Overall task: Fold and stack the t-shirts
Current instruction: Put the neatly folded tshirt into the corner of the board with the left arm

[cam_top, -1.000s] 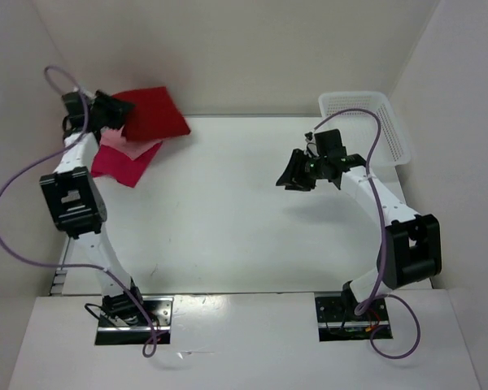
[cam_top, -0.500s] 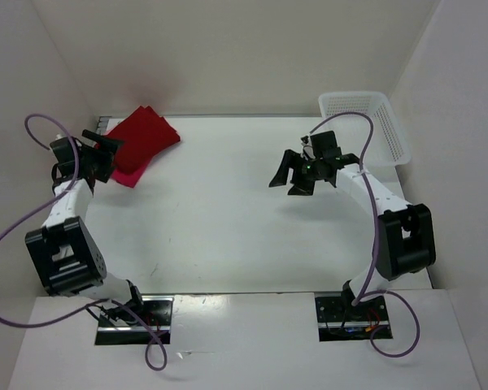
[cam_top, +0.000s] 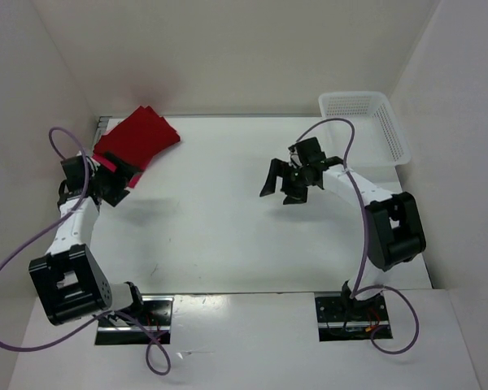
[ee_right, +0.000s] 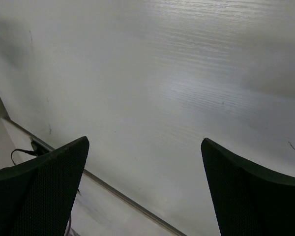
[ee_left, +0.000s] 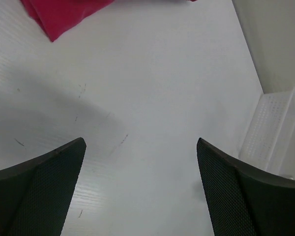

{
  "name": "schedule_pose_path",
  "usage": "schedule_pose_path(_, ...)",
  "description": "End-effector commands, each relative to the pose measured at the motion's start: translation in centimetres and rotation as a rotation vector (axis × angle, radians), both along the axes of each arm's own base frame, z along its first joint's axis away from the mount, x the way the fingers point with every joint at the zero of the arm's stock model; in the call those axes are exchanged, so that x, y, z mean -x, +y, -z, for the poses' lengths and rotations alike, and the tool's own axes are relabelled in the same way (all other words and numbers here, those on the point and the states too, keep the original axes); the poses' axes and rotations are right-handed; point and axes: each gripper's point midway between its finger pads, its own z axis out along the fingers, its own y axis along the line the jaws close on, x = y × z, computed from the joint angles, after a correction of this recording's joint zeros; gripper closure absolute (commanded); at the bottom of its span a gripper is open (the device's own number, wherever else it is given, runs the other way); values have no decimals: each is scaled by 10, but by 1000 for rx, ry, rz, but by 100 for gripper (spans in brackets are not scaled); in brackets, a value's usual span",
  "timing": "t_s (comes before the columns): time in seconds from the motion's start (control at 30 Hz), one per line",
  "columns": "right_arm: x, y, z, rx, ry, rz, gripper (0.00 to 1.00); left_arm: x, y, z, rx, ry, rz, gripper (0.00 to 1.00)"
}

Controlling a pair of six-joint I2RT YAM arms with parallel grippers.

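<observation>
The t-shirts lie folded in one stack at the table's far left corner. The dark maroon one (cam_top: pixel 142 134) is on top, and a bright crimson-magenta edge (cam_top: pixel 128 173) pokes out below it. The light pink one is hidden. The left wrist view shows a magenta-red corner of the stack (ee_left: pixel 64 12) at its top left. My left gripper (cam_top: pixel 114 185) is open and empty just in front of the stack, apart from it, and it also shows in the left wrist view (ee_left: pixel 140 187). My right gripper (cam_top: pixel 278 183) is open and empty above the table's middle right, as its own view (ee_right: pixel 142 187) shows.
A white mesh basket (cam_top: pixel 354 97) stands at the far right corner and shows in the left wrist view (ee_left: pixel 273 128). White walls close in the table on the left, back and right. The table's near edge (ee_right: pixel 118 191) shows under my right gripper.
My left gripper has let go of the shirts and pulled back toward the near side. The stack now lies settled with maroon on top. My right gripper has drifted left.
</observation>
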Motion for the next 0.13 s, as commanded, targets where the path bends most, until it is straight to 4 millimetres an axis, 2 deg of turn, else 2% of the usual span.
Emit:
schedule_pose_path(0.0, -8, 15, -10, -21, -60, -30, 0, -3, -6, -30, -40, -96, 83, 0)
schedule_pose_path(0.07, -7, 15, -11, -24, -68, -30, 0, -3, -8, -20, -26, -66, 95, 0)
schedule_pose_path(0.1, -6, 16, -11, -31, -66, -36, 0, -4, -5, -22, -41, -65, 91, 0)
